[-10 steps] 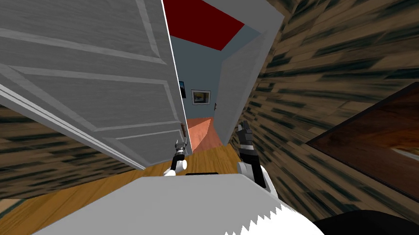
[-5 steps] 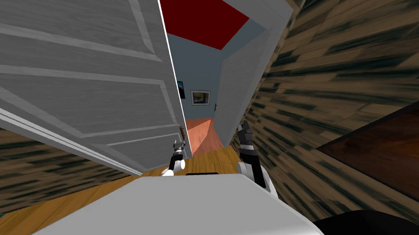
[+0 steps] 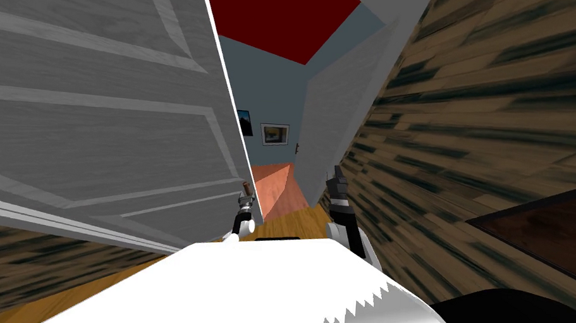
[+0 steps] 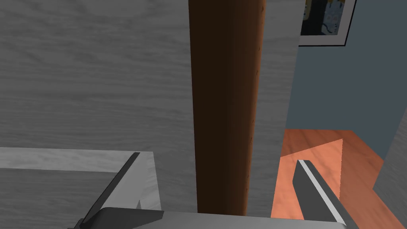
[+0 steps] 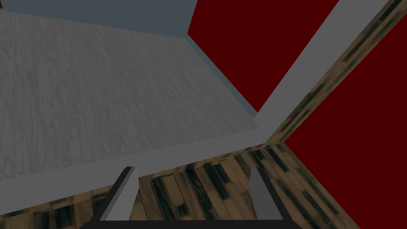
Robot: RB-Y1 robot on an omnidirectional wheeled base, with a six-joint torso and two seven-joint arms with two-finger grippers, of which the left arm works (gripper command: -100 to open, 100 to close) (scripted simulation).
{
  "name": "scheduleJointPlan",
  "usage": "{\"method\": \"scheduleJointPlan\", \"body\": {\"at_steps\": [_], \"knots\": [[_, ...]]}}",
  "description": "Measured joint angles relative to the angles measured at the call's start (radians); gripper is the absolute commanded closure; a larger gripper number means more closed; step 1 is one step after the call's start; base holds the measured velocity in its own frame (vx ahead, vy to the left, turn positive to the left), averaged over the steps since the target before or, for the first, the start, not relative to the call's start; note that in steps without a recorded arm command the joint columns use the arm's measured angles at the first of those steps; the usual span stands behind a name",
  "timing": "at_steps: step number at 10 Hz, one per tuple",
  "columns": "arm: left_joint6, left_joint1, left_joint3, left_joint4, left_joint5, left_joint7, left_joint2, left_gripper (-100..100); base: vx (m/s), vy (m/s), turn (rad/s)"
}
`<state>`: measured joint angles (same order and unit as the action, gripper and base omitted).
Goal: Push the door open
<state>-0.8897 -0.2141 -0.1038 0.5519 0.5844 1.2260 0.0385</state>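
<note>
The grey panelled door (image 3: 93, 124) stands swung partly open on my left, its free edge running down to a brown handle (image 3: 247, 186). My left gripper (image 3: 245, 199) is at that handle. In the left wrist view the brown handle (image 4: 224, 99) runs as a bar across the door face (image 4: 79, 79), between the open fingers of the left gripper (image 4: 218, 187) without touching either. My right gripper (image 3: 336, 174) is raised beside the right side of the doorway. In the right wrist view the right gripper (image 5: 192, 195) is open with nothing between its fingers.
Through the gap lies a passage with a salmon floor (image 3: 279, 181), a blue end wall with a framed picture (image 3: 275, 134) and a second grey door (image 3: 331, 115) on its right. A brown patterned wall (image 3: 472, 137) runs close on my right, bearing a dark framed panel (image 3: 548, 231).
The whole head view has shifted: I have moved closer and turned, so the door now fills more of the left and the dark panel has slid right. Both grippers keep their places.
</note>
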Motion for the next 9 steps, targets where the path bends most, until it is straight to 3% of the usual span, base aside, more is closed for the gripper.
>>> {"method": "scheduleJointPlan", "body": {"at_steps": [1, 6, 9], "knots": [[0.0, -0.001, 0.0, 0.0, 0.0, 0.0, -0.001, 100, -0.009, -0.001, 0.004], [0.003, -0.003, 0.001, 0.001, 0.001, 0.001, 0.001, 100, -0.008, 0.0, -0.003], [0.001, 0.005, 0.018, -0.009, 0.005, -0.004, 0.003, 100, 0.133, -0.004, -0.021]]}}
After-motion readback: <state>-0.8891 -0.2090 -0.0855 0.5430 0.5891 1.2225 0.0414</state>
